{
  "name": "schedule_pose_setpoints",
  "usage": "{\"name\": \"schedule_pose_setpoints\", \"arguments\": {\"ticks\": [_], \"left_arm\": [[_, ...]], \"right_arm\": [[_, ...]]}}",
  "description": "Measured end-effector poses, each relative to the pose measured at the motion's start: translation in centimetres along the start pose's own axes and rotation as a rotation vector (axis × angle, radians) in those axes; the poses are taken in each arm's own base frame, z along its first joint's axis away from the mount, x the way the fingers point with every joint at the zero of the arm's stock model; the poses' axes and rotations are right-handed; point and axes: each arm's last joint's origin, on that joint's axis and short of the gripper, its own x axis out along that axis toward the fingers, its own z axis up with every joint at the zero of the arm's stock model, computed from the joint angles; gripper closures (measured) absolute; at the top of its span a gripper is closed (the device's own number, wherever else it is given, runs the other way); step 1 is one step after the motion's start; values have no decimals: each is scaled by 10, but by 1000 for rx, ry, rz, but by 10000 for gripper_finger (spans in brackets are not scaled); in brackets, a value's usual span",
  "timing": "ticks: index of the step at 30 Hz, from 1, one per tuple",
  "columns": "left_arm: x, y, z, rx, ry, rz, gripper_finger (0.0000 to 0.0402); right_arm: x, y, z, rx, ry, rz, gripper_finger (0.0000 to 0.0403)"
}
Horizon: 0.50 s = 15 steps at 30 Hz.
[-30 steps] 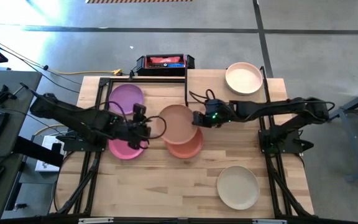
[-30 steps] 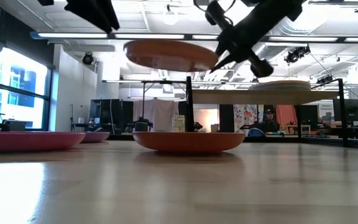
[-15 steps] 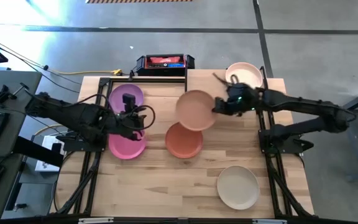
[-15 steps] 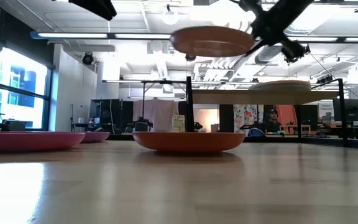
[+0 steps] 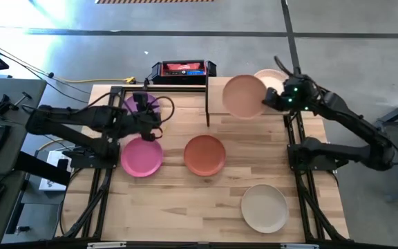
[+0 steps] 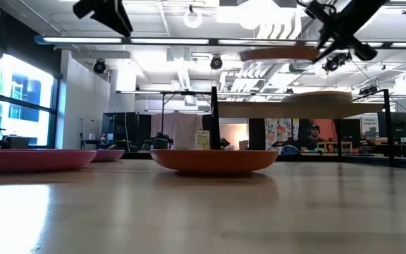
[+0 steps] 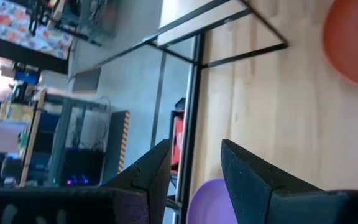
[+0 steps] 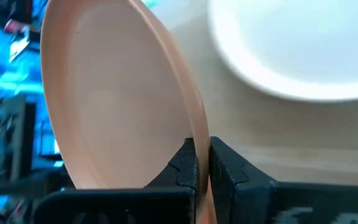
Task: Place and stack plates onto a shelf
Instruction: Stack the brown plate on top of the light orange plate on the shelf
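My right gripper is shut on a peach plate, which it holds in the air over the shelf at the table's far right. A beige plate rests on the shelf, partly hidden under the peach one. On the table lie a terracotta plate, a pink plate, a purple plate and another beige plate. My left gripper hovers open above the purple plate with nothing between its fingers. My right gripper pinches the peach plate's rim between its two fingers, one on the plate's inner face and one on its underside. The fingers come from the table's right side, slanting down. The plate hangs about level, lifted clear above the shelf.
The shelf's black posts stand up between the table's middle and the shelf. A black and red box sits beyond the far edge. Bare tabletop lies along the near left edge.
My right gripper has swung toward the table's far right corner and risen, carrying the peach plate from above the terracotta plate to above the shelf. My left gripper has drifted toward the far edge, from over the pink plate to over the purple one, still open.
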Motion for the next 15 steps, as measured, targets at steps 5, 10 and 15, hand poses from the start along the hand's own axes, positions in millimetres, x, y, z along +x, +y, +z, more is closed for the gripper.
{"name": "schedule_pose_setpoints", "arguments": {"ticks": [5, 10, 15], "left_arm": [[10, 10, -4, -28, 42, 33, 273], [19, 20, -9, -59, 89, 60, 273], [27, 29, -15, -116, 127, 64, 273]], "right_arm": [[-7, -13, 12, 40, -56, -46, 403], [-13, -24, 22, 77, -99, -85, 403], [-17, -34, 30, 118, -143, -141, 403]]}}
